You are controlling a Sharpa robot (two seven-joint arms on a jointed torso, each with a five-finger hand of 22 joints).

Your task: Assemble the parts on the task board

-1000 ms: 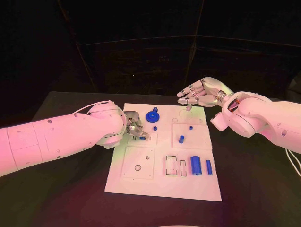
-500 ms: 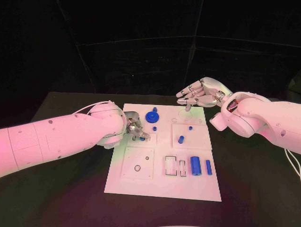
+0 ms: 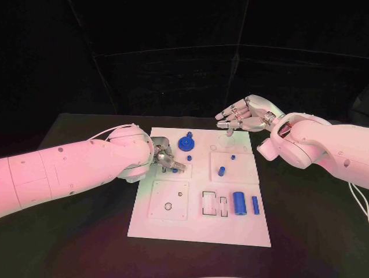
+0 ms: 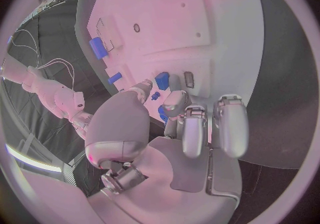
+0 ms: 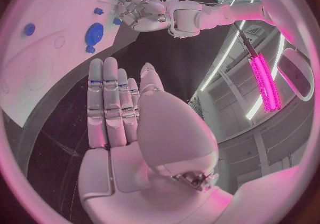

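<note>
White task board lies mid-table, blue parts scattered across it. Left hand rests over board's left side, fingers curled above small blue part, not gripping it. Right hand hovers above far edge, fingers pressed together, holding nothing.

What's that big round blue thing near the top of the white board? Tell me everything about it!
The round blue part looks like a plastic disc lying flat on the task board, near its far edge, with a small blue knob standing up from it. In the right wrist view its rim looks bumpy, perhaps toothed like a gear. No robot hand touches it: the left robot hand is just beside it, above a smaller blue piece, and the right robot hand hovers beyond the far edge.
</note>
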